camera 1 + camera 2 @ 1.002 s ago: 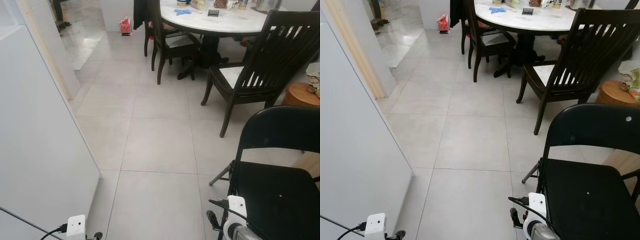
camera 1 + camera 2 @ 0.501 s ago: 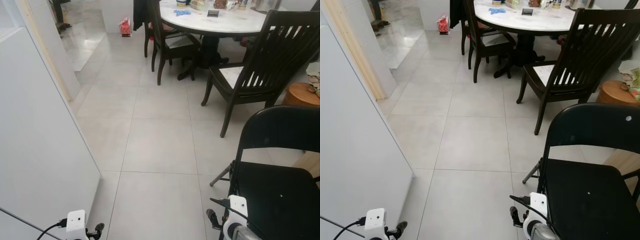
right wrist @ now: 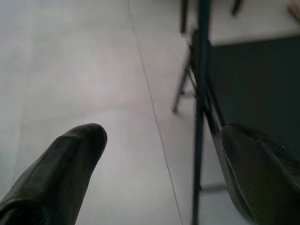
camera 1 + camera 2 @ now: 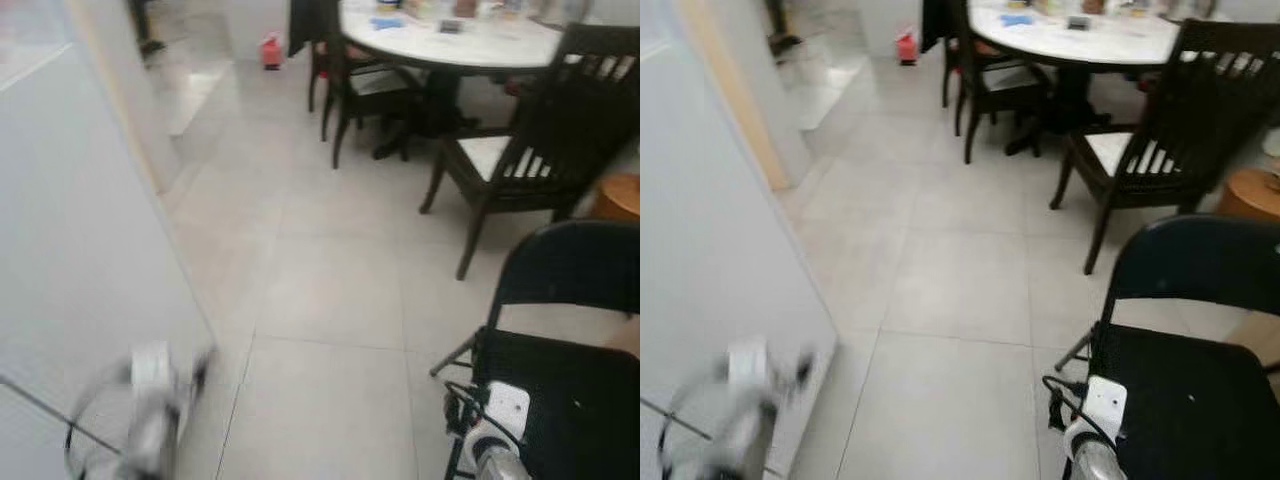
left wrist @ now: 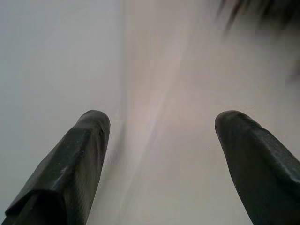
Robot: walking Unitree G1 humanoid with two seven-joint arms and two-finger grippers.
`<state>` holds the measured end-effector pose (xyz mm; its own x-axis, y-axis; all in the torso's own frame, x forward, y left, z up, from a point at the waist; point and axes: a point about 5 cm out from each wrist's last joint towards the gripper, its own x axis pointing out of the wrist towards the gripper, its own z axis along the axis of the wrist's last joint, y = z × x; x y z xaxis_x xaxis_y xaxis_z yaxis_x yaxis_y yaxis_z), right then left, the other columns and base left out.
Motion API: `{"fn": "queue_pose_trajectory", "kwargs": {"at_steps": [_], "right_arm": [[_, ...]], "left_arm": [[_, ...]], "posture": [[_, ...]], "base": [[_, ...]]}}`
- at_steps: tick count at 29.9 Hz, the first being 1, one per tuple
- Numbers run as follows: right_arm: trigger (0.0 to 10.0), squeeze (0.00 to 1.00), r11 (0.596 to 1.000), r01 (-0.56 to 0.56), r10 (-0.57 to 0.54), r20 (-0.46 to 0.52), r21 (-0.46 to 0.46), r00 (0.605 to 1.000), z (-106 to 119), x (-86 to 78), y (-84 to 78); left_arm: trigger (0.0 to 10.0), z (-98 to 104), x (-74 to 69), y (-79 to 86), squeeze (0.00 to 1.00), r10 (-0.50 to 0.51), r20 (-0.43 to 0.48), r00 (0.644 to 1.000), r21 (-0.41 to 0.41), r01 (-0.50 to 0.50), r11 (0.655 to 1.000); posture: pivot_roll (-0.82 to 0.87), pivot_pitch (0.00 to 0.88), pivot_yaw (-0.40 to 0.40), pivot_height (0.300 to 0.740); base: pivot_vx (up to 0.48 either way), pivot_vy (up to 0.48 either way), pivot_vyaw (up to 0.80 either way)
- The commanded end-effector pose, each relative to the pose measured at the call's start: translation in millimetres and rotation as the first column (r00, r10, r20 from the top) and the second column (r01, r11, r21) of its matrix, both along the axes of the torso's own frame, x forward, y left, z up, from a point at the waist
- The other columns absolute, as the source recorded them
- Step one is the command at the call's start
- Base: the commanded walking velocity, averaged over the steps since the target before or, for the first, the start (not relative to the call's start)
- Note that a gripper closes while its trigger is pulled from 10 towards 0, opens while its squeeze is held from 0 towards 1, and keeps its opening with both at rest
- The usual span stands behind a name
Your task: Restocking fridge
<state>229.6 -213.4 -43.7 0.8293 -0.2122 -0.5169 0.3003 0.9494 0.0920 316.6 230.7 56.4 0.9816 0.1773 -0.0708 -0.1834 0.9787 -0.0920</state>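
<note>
The head views were blurred. A white fridge panel filled the robot's left side, its edge running down to the pale tiled floor. The left gripper was a smear low beside that panel in the head views; in its wrist view its two black fingers stood wide apart with nothing between them, against the pale panel and floor.

The right gripper hung low on the right, its fingers likewise spread and empty, just beside the frame of a black folding chair — the chair stood close on the robot's right, its seat and backrest taking up that corner.

Further ahead, a round white-topped table carried small items too blurred to name. Dark wooden chairs ringed it, the nearest with a slatted back and a light seat pad. A round wooden stool or drum sat at the right edge. A small red item lay on the floor far off, near a doorway with a pale wooden frame.
</note>
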Motion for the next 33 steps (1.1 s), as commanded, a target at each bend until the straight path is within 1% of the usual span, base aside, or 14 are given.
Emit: {"fn": "queue_pose_trajectory", "kwargs": {"at_steps": [1,2,3,4,5,9,12,16,18,22,25,28,29,33], "right_arm": [[10.0,0.0,0.995,-0.014,0.033,0.197,-0.095,0.98,53,57.1,-16.1],[10.0,0.0,0.992,-0.03,0.062,0.265,-0.127,0.962,76,78.0,-17.0],[10.0,0.0,0.992,-0.03,0.062,0.265,-0.127,0.962,76,78.0,-17.0],[10.0,0.0,0.983,-0.066,0.12,0.328,-0.172,0.937,96,94.1,-12.9],[10.0,0.0,0.979,-0.08,0.141,0.342,-0.186,0.929,99,96.3,-10.6],[10.0,0.0,0.976,-0.075,0.155,0.419,-0.203,0.895,110,99.2,-7.6],[10.0,0.0,0.972,-0.075,0.172,0.465,-0.222,0.869,113,98.4,-4.3],[10.0,0.0,0.929,-0.154,0.315,0.5,-0.337,0.807,122,98.7,12.3],[10.0,0.0,0.903,-0.165,0.375,0.542,-0.396,0.753,130,93.9,15.6],[10.0,0.0,0.915,-0.112,0.331,0.561,-0.388,0.759,128,86.4,8.9],[10.0,0.0,0.924,-0.041,0.274,0.582,-0.38,0.766,124,67.1,-6.0],[10.0,0.0,0.922,0.002,0.234,0.56,-0.388,0.795,112,49.4,-16.8],[10.0,0.0,0.918,0.017,0.224,0.554,-0.397,0.802,110,39.8,-20.9],[10.0,0.0,0.923,0.037,0.194,0.546,-0.384,0.815,105,27.0,-25.9]], "left_arm": [[10.0,-3,-2.9,-6.3,0.0,-0.031,0.014,0.999,0.009,0.03,0.999],[10.0,2,-0.1,-9.4,0.0,-0.051,0.036,0.998,0.023,0.051,0.998],[10.0,2,-0.1,-9.4,0.0,-0.051,0.036,0.998,0.023,0.051,0.998],[10.0,11,5.2,-17.1,0.0,-0.097,0.081,0.992,0.049,0.093,0.994],[10.0,14,6.8,-20.2,0.0,-0.114,0.099,0.988,0.057,0.109,0.992],[10.0,18,6.5,-29.8,0.0,-0.147,0.15,0.978,0.072,0.138,0.988],[10.0,17,-0.1,-36.3,0.0,-0.175,0.176,0.969,0.095,0.16,0.983],[10.0,18,-11.4,-40.6,0.0,-0.205,0.227,0.952,0.12,0.181,0.976],[10.0,27,-19.4,-37.4,0.0,-0.216,0.273,0.938,0.141,0.183,0.973],[10.0,28,-25.0,-35.1,0.0,-0.232,0.289,0.929,0.154,0.194,0.969],[10.0,27,-41.5,-33.1,0.0,-0.255,0.278,0.926,0.188,0.207,0.96],[10.0,17,-59.3,-24.9,0.0,-0.213,0.23,0.95,0.183,0.173,0.968],[10.0,15,-68.0,-20.8,0.0,-0.214,0.211,0.954,0.199,0.172,0.965],[10.0,18,-75.0,-13.9,0.0,-0.215,0.2,0.956,0.208,0.173,0.963]], "posture": [[-0.05,0.0,0.005,0.74],[-0.05,0.0,0.005,0.74],[-0.05,0.0,0.005,0.74],[-0.07,0.0,0.006,0.74],[-0.07,0.0,0.006,0.74],[-0.09,0.0,0.027,0.74],[-0.1,0.0,0.038,0.74],[-0.12,0.0,0.05,0.74],[-0.12,0.0,0.036,0.74],[-0.11,0.0,0.02,0.74],[-0.12,0.0,0.003,0.74],[-0.14,0.0,0.016,0.74],[-0.14,0.0,0.017,0.74],[-0.14,0.0,0.013,0.74]], "base": [[0.0,0.0,0.0],[0.0,0.0,0.0],[0.0,0.0,0.0],[0.0,0.0,0.0],[0.0,0.0,0.0],[0.0,0.0,0.0],[0.0,0.0,0.0],[0.0,0.0,0.0],[0.0,0.0,0.0],[0.0,0.0,0.0],[0.0,0.0,0.0],[0.0,0.0,0.0],[0.0,0.0,0.0],[0.0,0.0,0.0]]}}
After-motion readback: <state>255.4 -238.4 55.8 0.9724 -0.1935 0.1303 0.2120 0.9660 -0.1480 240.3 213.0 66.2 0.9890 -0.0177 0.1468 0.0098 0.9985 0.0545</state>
